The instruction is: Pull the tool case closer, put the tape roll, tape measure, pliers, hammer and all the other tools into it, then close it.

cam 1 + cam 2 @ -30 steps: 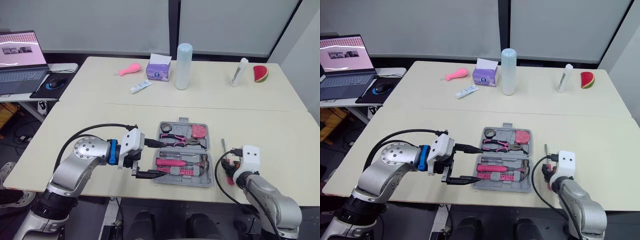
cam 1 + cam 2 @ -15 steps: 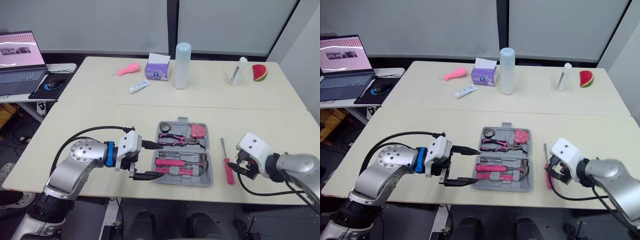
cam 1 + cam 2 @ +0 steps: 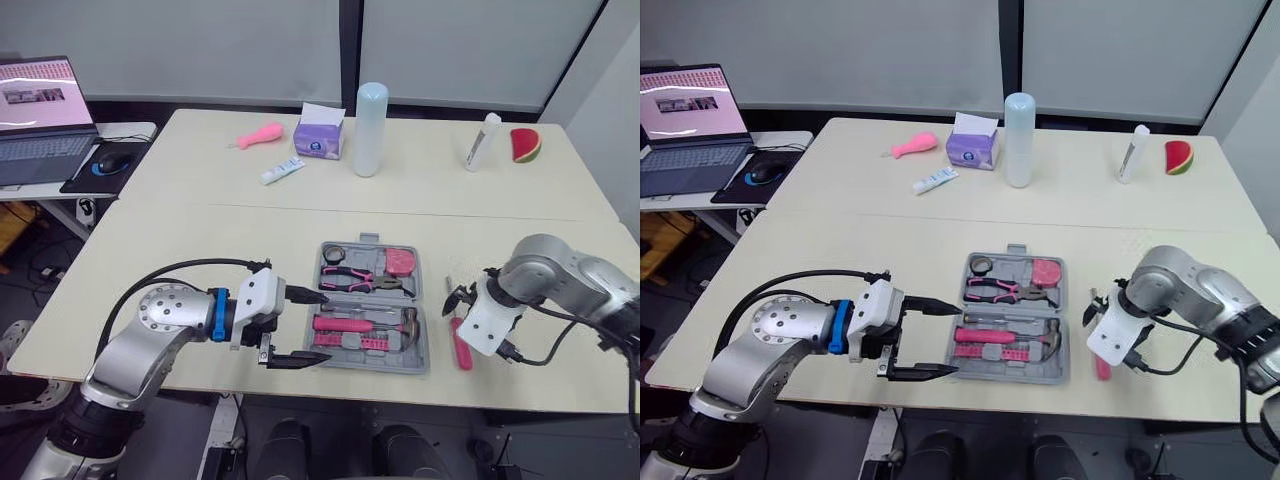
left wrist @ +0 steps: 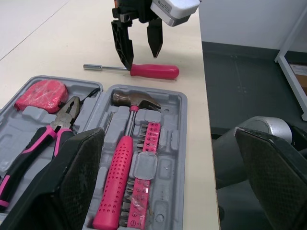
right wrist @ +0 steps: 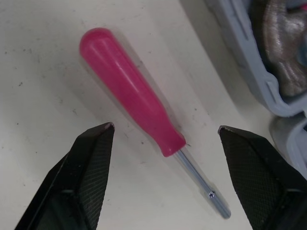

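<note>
Lower centre: left arm's jaws apart at the left edge of the open tool case [image 3: 372, 366]. Lower right: right arm's jaws apart above a pink screwdriver [image 5: 134, 91] on the tabletop [image 3: 200, 250].

The pale table [image 3: 200, 250] carried an open tool case [image 3: 365, 365] near its front edge, with a screwdriver [image 4: 154, 71] just beside the case's right side (not touching it). Farther back sat a pink toy [image 3: 258, 134], a tube [image 3: 281, 172], a tissue box [image 3: 320, 138], a tall bottle [image 3: 369, 118], a white bottle [image 3: 483, 142] and a watermelon slice [image 3: 524, 145].
</note>
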Available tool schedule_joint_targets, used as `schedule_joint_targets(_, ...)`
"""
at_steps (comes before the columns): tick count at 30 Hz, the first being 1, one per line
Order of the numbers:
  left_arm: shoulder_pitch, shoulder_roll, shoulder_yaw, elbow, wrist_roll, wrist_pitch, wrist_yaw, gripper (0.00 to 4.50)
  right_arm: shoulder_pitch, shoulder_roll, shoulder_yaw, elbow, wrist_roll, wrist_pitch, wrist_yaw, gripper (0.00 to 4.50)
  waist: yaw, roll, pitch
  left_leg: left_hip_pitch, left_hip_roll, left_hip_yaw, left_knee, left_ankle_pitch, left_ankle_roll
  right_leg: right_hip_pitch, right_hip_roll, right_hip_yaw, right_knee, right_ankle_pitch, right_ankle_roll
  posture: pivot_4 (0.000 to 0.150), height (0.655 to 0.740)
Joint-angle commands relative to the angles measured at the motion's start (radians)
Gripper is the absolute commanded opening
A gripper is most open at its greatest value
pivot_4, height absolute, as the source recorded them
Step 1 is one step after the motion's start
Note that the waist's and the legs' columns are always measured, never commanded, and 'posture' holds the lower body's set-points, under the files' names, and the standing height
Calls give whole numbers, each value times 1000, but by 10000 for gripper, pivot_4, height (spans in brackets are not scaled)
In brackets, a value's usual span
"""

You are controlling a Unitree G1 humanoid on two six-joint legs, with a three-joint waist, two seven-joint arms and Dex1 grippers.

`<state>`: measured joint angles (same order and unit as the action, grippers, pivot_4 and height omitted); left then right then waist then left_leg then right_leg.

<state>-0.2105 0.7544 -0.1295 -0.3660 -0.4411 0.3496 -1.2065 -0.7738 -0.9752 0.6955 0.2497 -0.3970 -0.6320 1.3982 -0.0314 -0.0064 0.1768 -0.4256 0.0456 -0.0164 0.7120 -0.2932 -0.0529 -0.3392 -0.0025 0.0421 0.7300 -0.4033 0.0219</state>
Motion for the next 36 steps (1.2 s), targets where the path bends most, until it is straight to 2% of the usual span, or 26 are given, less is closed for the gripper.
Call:
schedule_joint_targets(1,19,6,8,-49,-3,-11,13,45000,-49,40,16,88,-42,-98,16,36893,0,0,0,0,0,0,0,0,0,0,0,0,0,0,0,1500,6921)
schedule_joint_targets(9,38,3,-2,-71,-7,-17,16,45000,-109,138,58,299,-179,-221,-53,36893,0,0,0,0,0,0,1,0,-1,0,0,-1,2,0,0,1500,6921)
schedule_joint_targets(12,28,-1,-5,-65,-3,-19,17,45000,-117,158,65,357,-221,-250,-93,31083,0,0,0,0,0,0,1,0,-1,0,0,-1,3,0,0,1500,6921)
schedule_joint_targets(13,25,-2,-6,-64,-3,-19,17,45000,-116,162,66,370,-227,-255,-100,27557,0,0,0,1,0,0,1,0,-1,0,0,-1,3,0,0,1500,6921)
schedule_joint_targets(15,20,-3,-9,-62,-2,-18,18,45000,-111,167,66,384,-235,-264,-113,23295,0,-1,-1,2,0,-1,1,0,-1,2,0,-1,3,0,0,1500,6921)
schedule_joint_targets(20,10,-7,-13,-59,-4,-17,19,45000,-91,166,57,391,-233,-278,-134,16407,-1,-4,-2,7,0,0,1,0,0,6,0,-1,3,0,0,1500,6921)
schedule_joint_targets(26,-4,-14,-18,-47,-2,-21,16,45000,-52,146,10,338,-161,-257,-119,9006,-1,-5,-3,8,1,0,1,0,0,6,0,-1,3,0,0,1500,6921)
schedule_joint_targets(30,-10,-17,-19,-38,0,-26,15,45000,9,87,-74,209,-40,-125,-45,7577,2,-5,-2,7,1,0,1,0,0,6,0,-1,3,0,0,1500,6921)
schedule_joint_targets(33,-10,-17,-19,-31,0,-32,10,45000,108,-7,-180,-4,107,119,52,7576,4,-2,0,5,0,0,1,0,0,5,0,-1,3,0,0,1500,6921)
schedule_joint_targets(36,-19,-23,-26,-15,5,-41,6,45000,236,-102,-296,-224,238,464,120,7575,6,-1,1,4,0,0,1,0,1,4,-1,-1,2,0,0,1500,6921)
